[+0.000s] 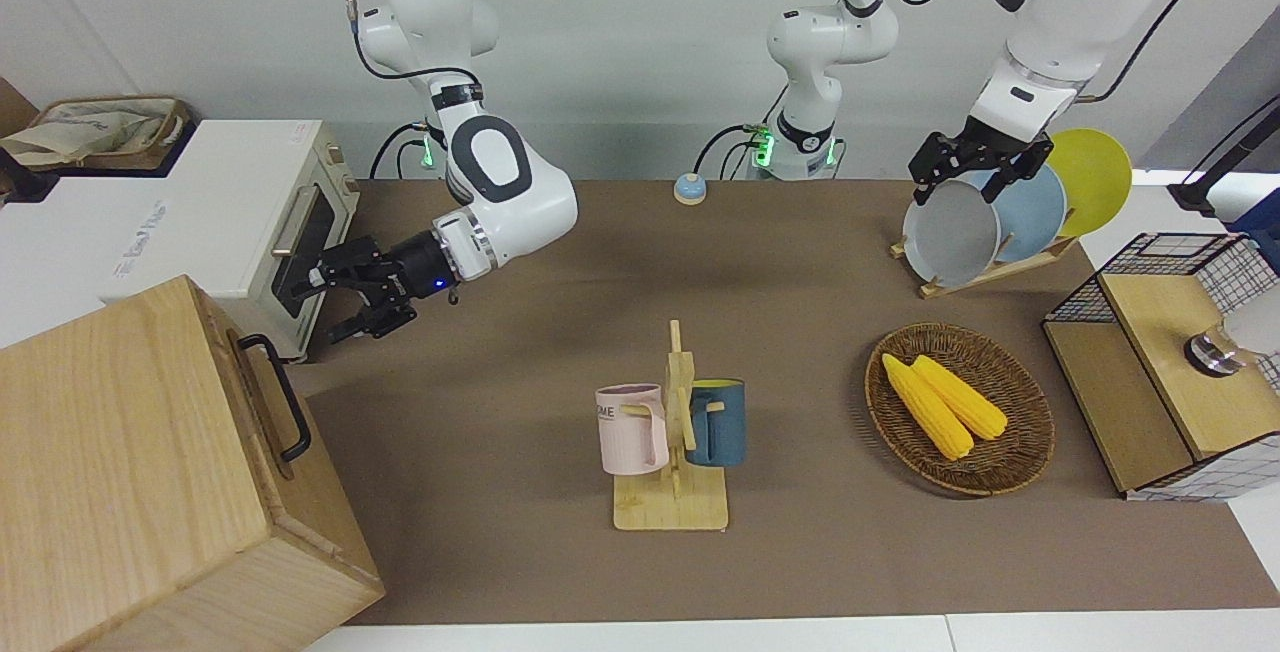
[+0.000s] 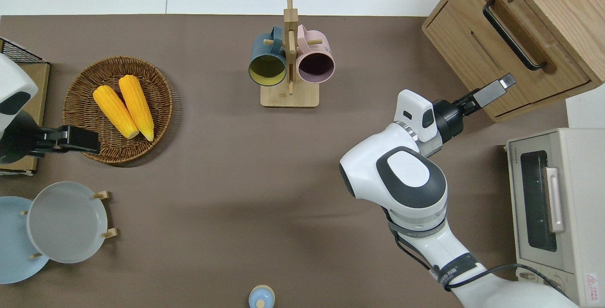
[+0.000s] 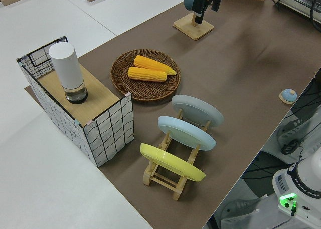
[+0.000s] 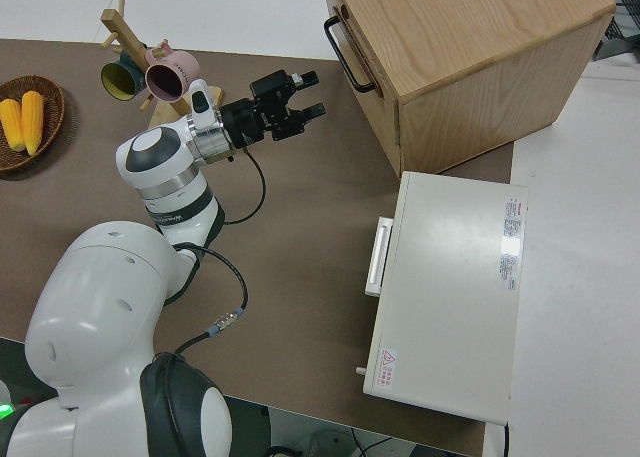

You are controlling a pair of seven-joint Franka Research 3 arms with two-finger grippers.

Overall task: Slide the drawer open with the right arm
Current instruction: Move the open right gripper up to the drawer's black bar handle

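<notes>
The drawer [image 1: 262,402] is the flat front of the big light-wood box [image 1: 130,462] at the right arm's end of the table. It sits flush in the box, with its black loop handle [image 2: 513,34] free. It also shows in the right side view [image 4: 375,87]. My right gripper [image 1: 315,307], with its blue light, is open and empty. In the overhead view it [image 2: 501,85] is over the table by the box's lower front edge, apart from the handle. The right side view shows its fingers [image 4: 316,108] spread. My left arm is parked.
A white toaster oven [image 1: 250,222] stands beside the box, nearer to the robots. A mug rack [image 1: 670,432] with a pink and a blue mug stands mid-table. A basket of corn [image 1: 958,407], a plate rack [image 1: 990,212] and a wire-mesh shelf [image 1: 1170,362] are at the left arm's end.
</notes>
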